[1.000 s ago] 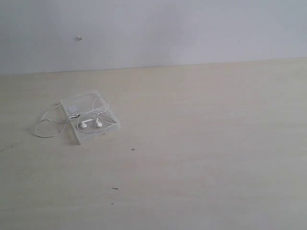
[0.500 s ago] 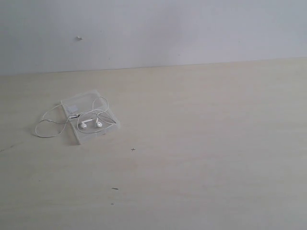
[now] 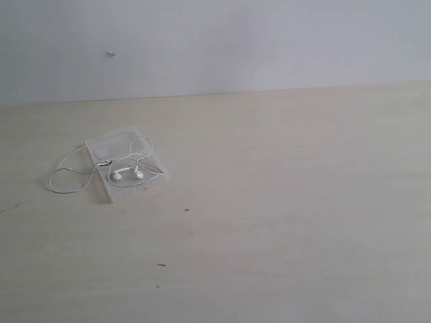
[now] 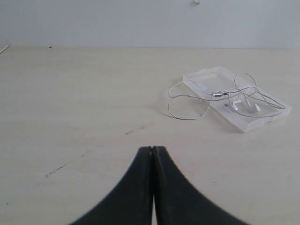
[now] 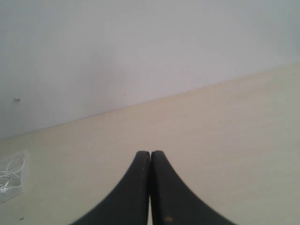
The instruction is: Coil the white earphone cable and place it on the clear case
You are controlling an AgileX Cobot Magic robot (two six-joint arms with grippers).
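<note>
Both grippers are shut tight and hold nothing; the earphones lie on the case, far from the fingers.

Exterior view: the clear case (image 3: pixel 126 165) lies flat on the pale table (image 3: pixel 283 202), near the grey wall (image 3: pixel 269 40). The white earphone cable (image 3: pixel 104 163) lies in loose loops on top of it, with the two earbuds (image 3: pixel 138 173) side by side on the case, and one loop of wire hangs off the case onto the table. Left wrist view: the left gripper (image 4: pixel 152 149) has its two black fingers pressed together with nothing between them. The case and cable lie out in front of the fingertips, off to one side and well apart from them. Right wrist view: the right gripper (image 5: pixel 150 152) is pressed shut too and holds nothing. The case shows only at the edge of the picture, far off to the side of these fingers.
</note>
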